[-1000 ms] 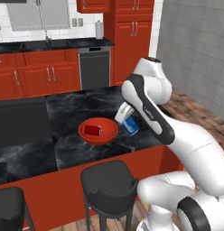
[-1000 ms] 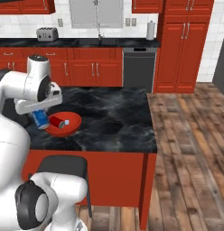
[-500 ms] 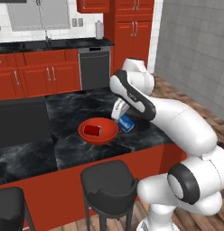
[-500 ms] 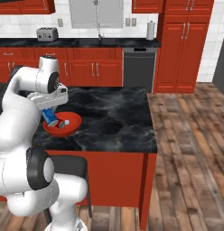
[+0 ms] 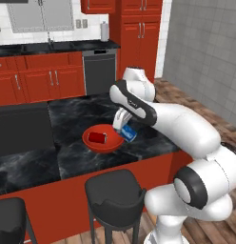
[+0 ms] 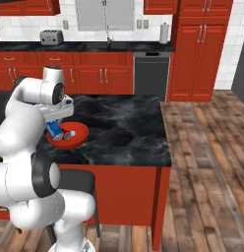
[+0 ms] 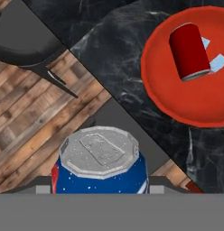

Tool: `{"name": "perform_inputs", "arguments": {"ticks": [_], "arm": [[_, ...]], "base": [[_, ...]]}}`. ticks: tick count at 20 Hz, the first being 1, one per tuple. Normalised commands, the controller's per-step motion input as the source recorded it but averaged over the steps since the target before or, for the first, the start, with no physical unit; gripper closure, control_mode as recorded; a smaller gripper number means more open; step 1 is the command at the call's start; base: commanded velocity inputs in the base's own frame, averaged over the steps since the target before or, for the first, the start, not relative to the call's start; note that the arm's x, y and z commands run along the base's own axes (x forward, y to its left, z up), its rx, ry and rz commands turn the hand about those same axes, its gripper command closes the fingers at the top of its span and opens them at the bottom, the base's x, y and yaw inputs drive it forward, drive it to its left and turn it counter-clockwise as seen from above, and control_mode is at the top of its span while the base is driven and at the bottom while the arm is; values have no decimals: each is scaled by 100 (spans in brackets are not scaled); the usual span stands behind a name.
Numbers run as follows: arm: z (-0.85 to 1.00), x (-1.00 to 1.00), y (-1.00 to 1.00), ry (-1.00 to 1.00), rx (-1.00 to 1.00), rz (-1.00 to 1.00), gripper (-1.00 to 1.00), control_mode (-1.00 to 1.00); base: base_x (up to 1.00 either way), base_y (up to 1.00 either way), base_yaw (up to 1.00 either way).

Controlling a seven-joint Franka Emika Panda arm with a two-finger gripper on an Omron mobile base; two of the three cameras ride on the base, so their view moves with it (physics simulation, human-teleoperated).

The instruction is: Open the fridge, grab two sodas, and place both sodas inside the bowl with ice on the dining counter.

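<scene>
Fingers clamped on the blue soda [image 7: 99,166], the gripper [image 5: 123,127] risks dropping it outside the bowl's rim [image 5: 91,144], near the counter [image 5: 72,162] edge.

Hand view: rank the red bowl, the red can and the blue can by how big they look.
1. Red bowl, cut off by the frame edge.
2. Blue can, looming because it sits right at the gripper.
3. Red can, lying in the bowl.
Nearness inflates the blue can; the two cans may well match.
</scene>
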Motion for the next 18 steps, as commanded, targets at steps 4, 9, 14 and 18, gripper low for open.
{"name": "perform_inputs", "arguments": {"ticks": [4,9,14,18], "arm": [[-24,39,25,0,-3,0,100,-100],[-29,56,9,0,0,0,100,-100],[-36,55,2,0,0,0,100,-100],[-41,56,0,0,0,0,100,-100]], "base": [[0,0,0],[0,0,0],[0,0,0],[0,0,0]]}}
